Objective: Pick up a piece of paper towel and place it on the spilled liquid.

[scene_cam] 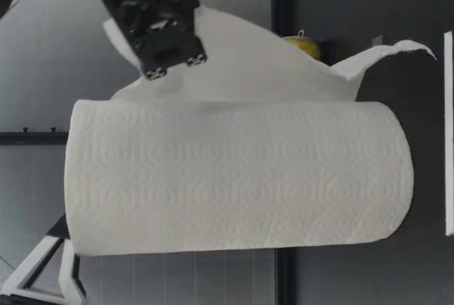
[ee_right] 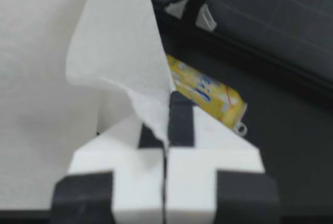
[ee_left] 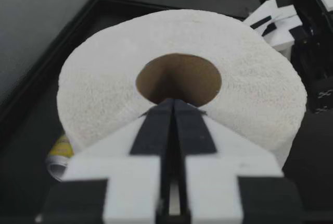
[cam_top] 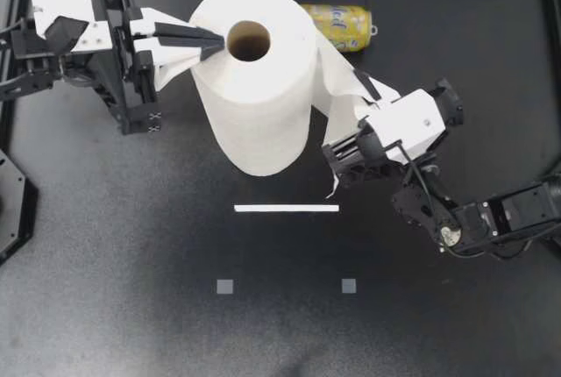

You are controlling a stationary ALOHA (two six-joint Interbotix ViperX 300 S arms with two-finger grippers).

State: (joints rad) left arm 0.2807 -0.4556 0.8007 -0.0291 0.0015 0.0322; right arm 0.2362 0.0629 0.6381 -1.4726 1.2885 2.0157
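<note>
Black matte table (cam_top: 131, 245) carrying, in descending order of size, the items below. Paper towel roll (cam_top: 259, 96): stands upright on its end near the middle of the table, cardboard core facing up. Loose sheet (cam_top: 337, 79): attached to the roll along its side toward my right arm, drawn outward and lifted, with a ragged lower corner hanging free above the table. Left gripper (cam_top: 210, 44): fingers pressed together with nothing between them, tips resting on the top face of the roll at the rim of the core. Right gripper (cam_top: 361, 79): fingers closed on the loose sheet, the paper pinched between them and draping over one finger; from table height the sheet rises from the roll to a gripper held beside the roll's upper part. Yellow can (cam_top: 340, 24): lying on its side on the table behind the roll, just beside it, pull-tab end pointing away from the roll. White strip (cam_top: 287, 209): flat on the table in front of the roll. Grey squares (cam_top: 225, 287), the second at (cam_top: 349, 286): flat, well apart, nearer the front edge.
</note>
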